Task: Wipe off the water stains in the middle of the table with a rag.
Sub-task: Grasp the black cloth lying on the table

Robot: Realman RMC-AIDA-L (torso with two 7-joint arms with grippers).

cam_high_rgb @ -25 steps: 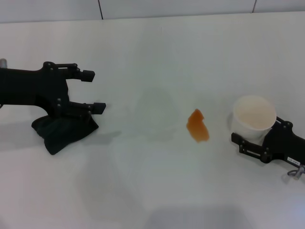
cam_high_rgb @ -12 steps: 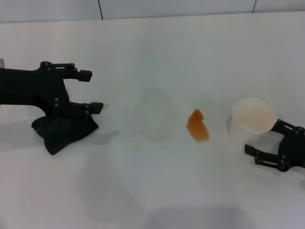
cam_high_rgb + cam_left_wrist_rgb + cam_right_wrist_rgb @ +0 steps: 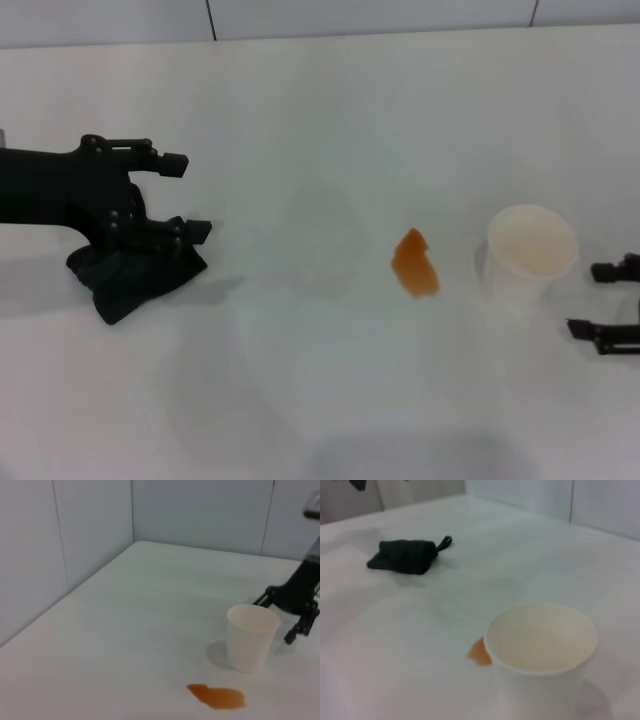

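Item one, the rag (image 3: 133, 275): a small black soft cloth lying crumpled at about nine o'clock on the table (image 3: 320, 120), well apart from the spill. It looks light and limp, likely to fold and bunch under any pinch, and not fragile; the best hold appears to be the raised middle of the heap, taken from above, not the thin loop tag, which would let the cloth dangle. Item two, the water stains (image 3: 414, 264): one orange-brown blotch near the table's centre, slightly toward three o'clock, just beside the white cup (image 3: 530, 250) but apart from it; the cup is light and could tip if a wiping stroke runs into it. Item three, the left gripper (image 3: 192, 195): released, fingers spread wide, holding nothing, poised over the rag with the lower finger at the cloth's upper edge. Item four, the right gripper (image 3: 600, 298): at three o'clock near the table edge, fingers parted and empty, clear of the cup. Differences between views: the right wrist view clearly shows the rag's loop tag (image 3: 445, 542) sticking out toward the far side, and the cup's interior, seemingly empty; the left wrist view shows the stain's flat, thin outline and the cup's full side wall, but not the rag; only the head view shows both grippers together.
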